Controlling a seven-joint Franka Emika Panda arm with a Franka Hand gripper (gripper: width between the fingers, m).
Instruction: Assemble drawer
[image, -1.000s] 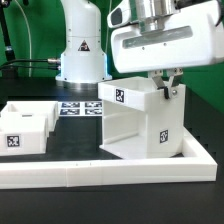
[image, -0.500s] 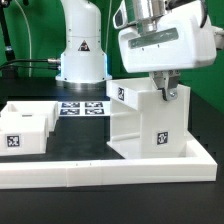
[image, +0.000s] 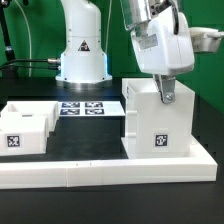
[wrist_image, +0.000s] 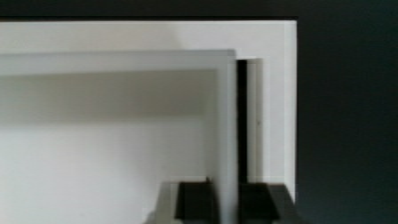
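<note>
White housing (image: 158, 125) stands right under the gripper (image: 166, 94), which is closed tight on its thin top wall. Two trays sit far off beside it.

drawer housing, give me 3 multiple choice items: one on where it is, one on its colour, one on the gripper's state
1. Where does the housing stand in the exterior view?
A) at that view's left
B) at that view's right, just behind the border wall
C) lifted in the air

2. What colour is it?
A) white
B) black
C) blue

3. What is the gripper doing?
A) open, clear of the housing
B) shut on the housing's top edge
C) out of view

Key: 1 B, it stands by the border wall's right corner; 2 A, its faces are white; 3 B, the wrist view shows the fingers on either side of a thin wall.
</note>
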